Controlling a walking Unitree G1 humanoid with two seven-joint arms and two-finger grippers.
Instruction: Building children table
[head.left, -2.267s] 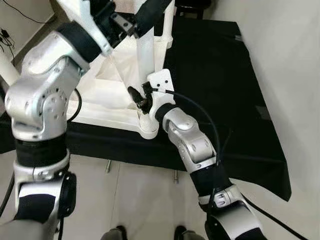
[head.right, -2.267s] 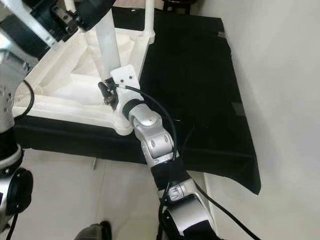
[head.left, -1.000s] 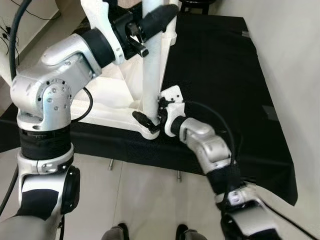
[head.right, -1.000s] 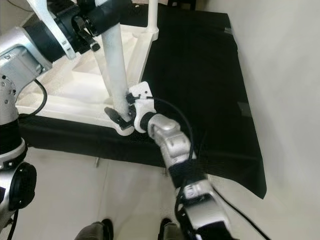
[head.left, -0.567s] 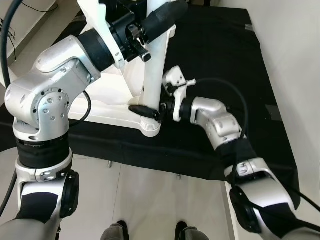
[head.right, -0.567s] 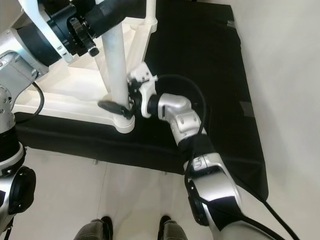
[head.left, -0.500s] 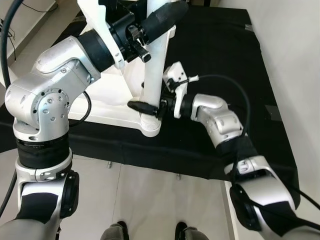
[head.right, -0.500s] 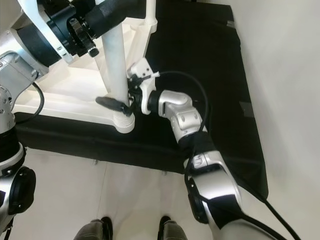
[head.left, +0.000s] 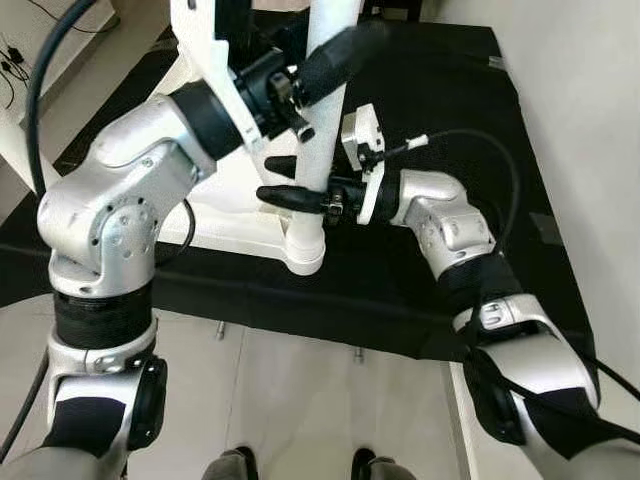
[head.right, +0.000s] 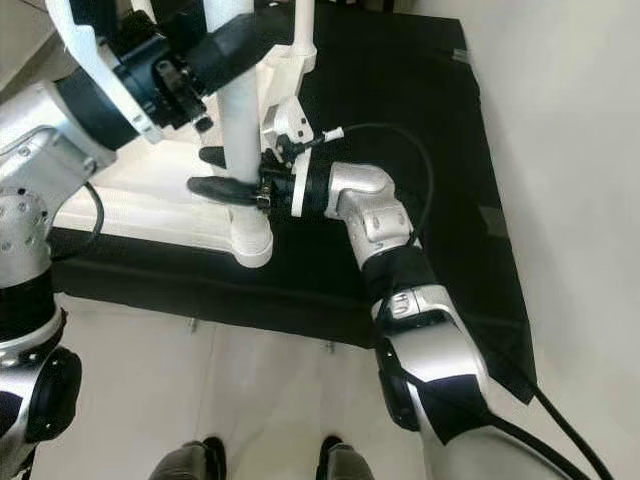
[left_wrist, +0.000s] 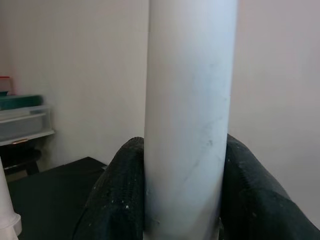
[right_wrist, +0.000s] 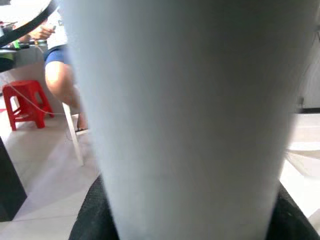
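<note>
A white children's table (head.left: 215, 215) lies upside down on a black cloth. One white table leg (head.left: 318, 140) stands upright in the round socket (head.left: 305, 258) at the table's near corner. My left gripper (left_wrist: 183, 210) is shut on this leg high up, its fingers (left_wrist: 117, 195) pressed against both sides. My right gripper (head.left: 268, 178) reaches in from the right, lower on the same leg and above the socket. Its fingers (right_wrist: 95, 220) hug the leg from both sides. A second leg (head.right: 300, 30) stands at the far corner.
The black cloth (head.left: 430, 110) covers a low platform whose front edge (head.left: 300, 320) lies close to my feet (head.left: 235, 465). A pale wall (head.left: 590, 120) runs along the right. A seated person (right_wrist: 60, 65) and a red stool (right_wrist: 25, 102) are beyond the leg.
My right gripper has risen from the socket at the leg's base to partway up the leg, and the arm now reaches in level. The left gripper stays on the leg's upper part.
</note>
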